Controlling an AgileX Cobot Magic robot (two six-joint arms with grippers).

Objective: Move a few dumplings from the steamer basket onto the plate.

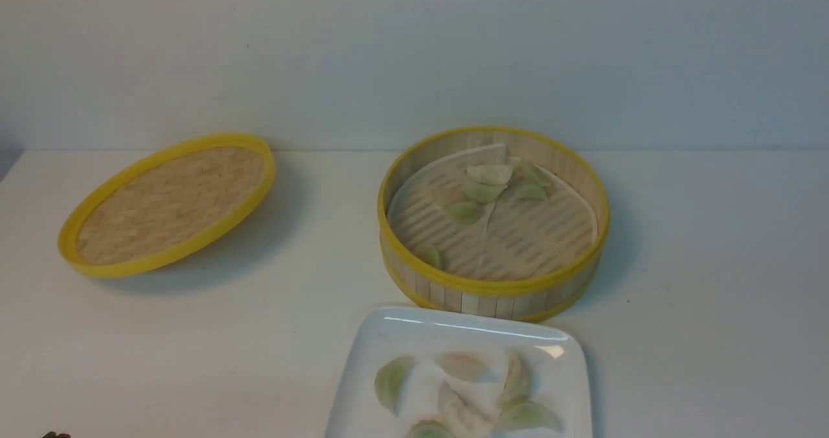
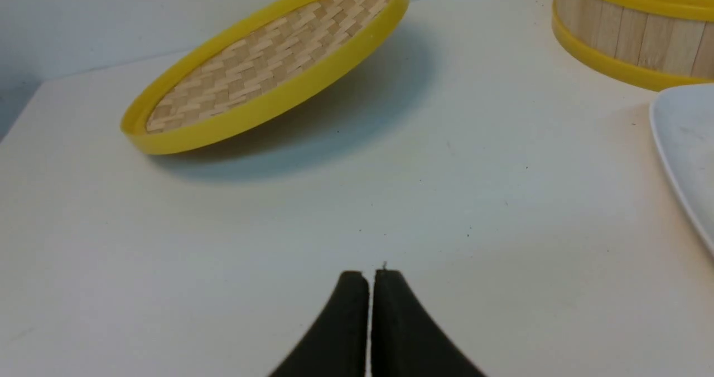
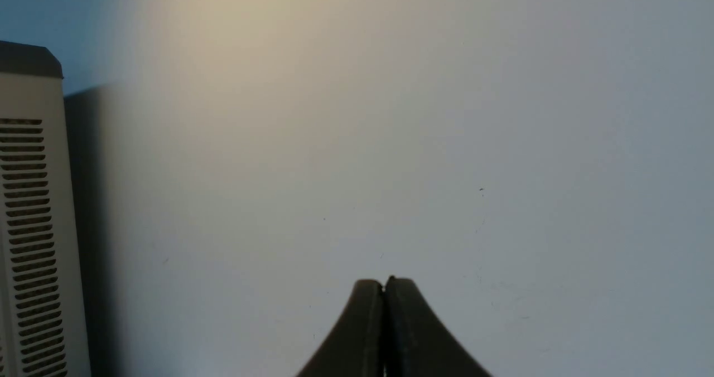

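The steamer basket (image 1: 401, 185) stands at the centre right of the table, with several pale green and off-white dumplings (image 1: 482, 192) on its white liner. The white square plate (image 1: 401, 331) lies just in front of it and holds several dumplings (image 1: 392, 381). In the left wrist view the basket's wall (image 2: 630, 37) and the plate's edge (image 2: 683, 143) show at one side. My left gripper (image 2: 370, 274) is shut and empty above bare table, away from the plate. My right gripper (image 3: 384, 282) is shut and empty facing the bare pale wall; neither the basket nor the plate shows in its view.
The shallow woven lid (image 1: 168, 201) with a yellow rim lies tilted at the far left of the table, also seen in the left wrist view (image 2: 268, 64). A beige vented box (image 3: 33, 226) stands beside the table in the right wrist view. A pale wall runs behind the table.
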